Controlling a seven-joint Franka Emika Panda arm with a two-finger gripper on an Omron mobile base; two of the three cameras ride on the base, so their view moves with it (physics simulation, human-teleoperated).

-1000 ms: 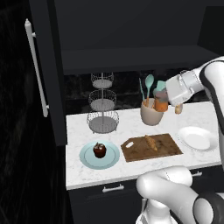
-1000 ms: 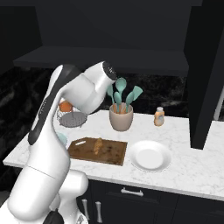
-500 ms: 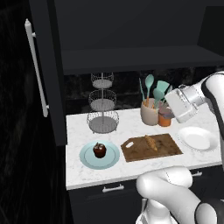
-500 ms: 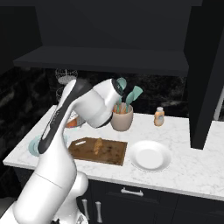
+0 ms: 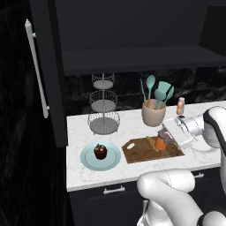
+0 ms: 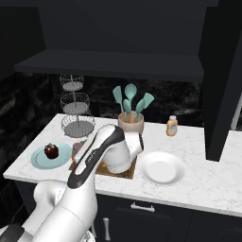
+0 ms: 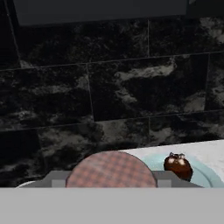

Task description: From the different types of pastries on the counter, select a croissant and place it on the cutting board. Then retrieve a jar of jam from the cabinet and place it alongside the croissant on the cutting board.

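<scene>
A: Risk is being posed by the crowding on the cutting board [image 5: 139, 153]: the jar of jam [image 5: 160, 144] is being held just beside the croissant [image 5: 151, 143], so the pastry could be nudged or pinned under the jar's base if the jar is being lowered too close. A tip could also be caused by a tilted release.

B: How is the jar being held?

A: The end effector [image 5: 165, 140] is being kept closed on the jar, low over the board's right half; whether the jar is already being rested on the wood cannot be told. Its checked lid [image 7: 111, 169] is being seen facing the hand camera.

B: And the croissant?

A: It is being left lying flat, its long axis running roughly front to back across the board. The cupcake [image 5: 100, 151] is being left on its blue plate [image 5: 86, 159] on the tabletop [image 5: 84, 130].
</scene>
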